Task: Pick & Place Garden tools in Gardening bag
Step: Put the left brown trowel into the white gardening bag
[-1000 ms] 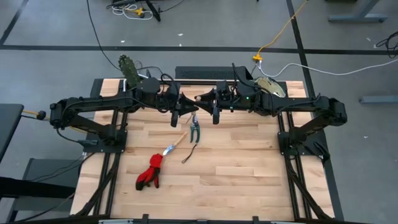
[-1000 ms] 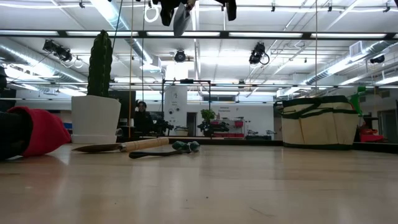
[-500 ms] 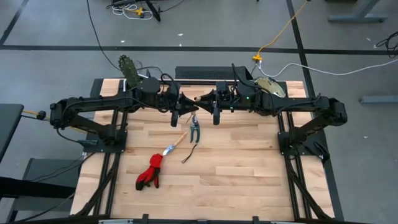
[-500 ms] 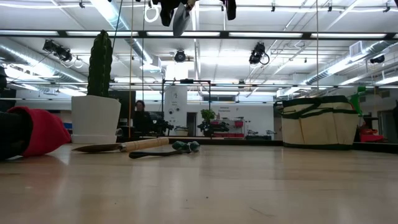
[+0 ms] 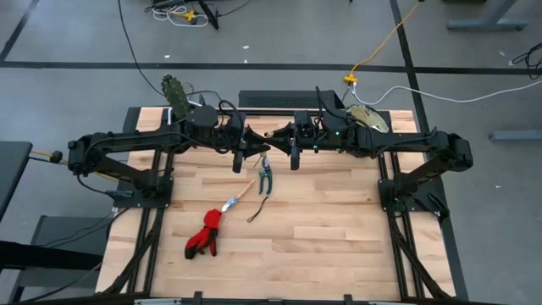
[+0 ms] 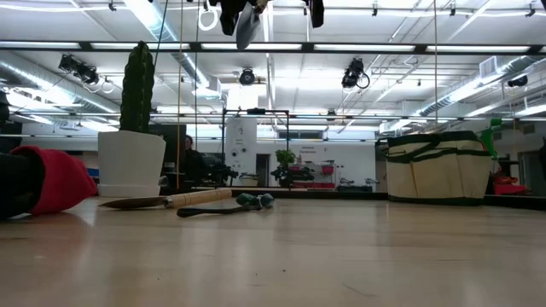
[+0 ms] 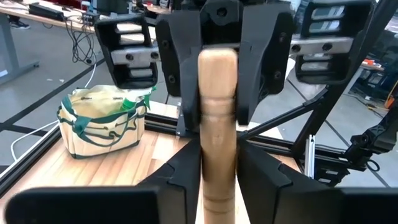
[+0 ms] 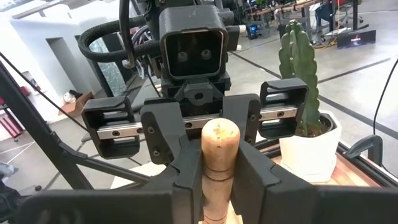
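- Front half of the table (image 5: 322, 246) bare wood; gloves (image 5: 203, 235) near its left-front part, well clear of every edge.
- Trowel (image 5: 237, 198), cord (image 5: 257, 209) and shears (image 5: 265, 176) close together mid-table, open board to their right.
- Bag (image 5: 368, 117) at the back right corner, partly under the right arm; cactus pot (image 5: 174, 91) at the back left corner.
- Left gripper (image 5: 253, 137) and right gripper (image 5: 280, 135) tip to tip above the back middle, raised well off the board.
- Wooden handle (image 5: 267, 134) bridging the two; left fingers opening to let go of it, right fingers clenched on its sides.
- Grey blade (image 6: 247, 26) hanging at the low view's top edge, cut off above.
- Contact of the pads with the handle hidden by the fingers themselves.
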`<state>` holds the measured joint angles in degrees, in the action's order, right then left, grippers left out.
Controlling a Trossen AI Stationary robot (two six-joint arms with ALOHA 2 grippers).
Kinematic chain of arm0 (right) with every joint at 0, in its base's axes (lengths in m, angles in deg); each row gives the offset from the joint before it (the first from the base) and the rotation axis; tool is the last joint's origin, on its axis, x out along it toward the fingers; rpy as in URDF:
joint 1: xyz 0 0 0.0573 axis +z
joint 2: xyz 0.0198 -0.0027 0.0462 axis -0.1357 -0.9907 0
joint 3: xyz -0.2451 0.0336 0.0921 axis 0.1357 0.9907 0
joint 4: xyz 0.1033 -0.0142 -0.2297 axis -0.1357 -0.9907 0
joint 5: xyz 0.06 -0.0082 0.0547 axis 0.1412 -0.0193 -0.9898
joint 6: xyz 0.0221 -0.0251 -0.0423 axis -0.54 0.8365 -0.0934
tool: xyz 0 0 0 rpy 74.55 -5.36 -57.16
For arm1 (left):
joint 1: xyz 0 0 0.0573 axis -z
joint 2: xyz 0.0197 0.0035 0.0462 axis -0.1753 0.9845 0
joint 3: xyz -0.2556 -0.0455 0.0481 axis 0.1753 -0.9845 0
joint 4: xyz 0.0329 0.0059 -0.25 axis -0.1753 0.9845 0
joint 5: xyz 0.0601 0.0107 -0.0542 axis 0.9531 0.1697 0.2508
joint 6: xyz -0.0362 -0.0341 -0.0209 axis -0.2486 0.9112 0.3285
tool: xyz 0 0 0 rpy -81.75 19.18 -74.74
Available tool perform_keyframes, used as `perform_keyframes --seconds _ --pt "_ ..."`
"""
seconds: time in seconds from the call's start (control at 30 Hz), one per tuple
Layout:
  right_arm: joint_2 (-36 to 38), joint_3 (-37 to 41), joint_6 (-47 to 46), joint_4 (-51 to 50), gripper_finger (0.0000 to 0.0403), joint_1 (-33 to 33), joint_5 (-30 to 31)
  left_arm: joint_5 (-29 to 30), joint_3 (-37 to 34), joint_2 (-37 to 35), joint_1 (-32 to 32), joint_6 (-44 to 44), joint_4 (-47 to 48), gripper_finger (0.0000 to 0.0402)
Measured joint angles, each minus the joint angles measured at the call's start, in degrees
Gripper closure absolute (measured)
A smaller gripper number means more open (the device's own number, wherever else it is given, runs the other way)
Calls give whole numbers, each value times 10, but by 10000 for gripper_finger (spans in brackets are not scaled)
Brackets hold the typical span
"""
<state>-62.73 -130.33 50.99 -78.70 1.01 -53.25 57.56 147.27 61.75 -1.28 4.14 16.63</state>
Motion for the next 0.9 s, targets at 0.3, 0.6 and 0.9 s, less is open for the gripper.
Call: perform_keyframes --seconds 0.3,0.6,0.9 --pt "0 0 0 -3 334 0 0 19 0 0 0 2 3 240" --pt "2 0 5 -10 334 0 -19 20 0 -27 -1 -6 45 228" --pt "36 1 35 -65 334 -1 -2 25 -1 -70 -10 1 65 227"
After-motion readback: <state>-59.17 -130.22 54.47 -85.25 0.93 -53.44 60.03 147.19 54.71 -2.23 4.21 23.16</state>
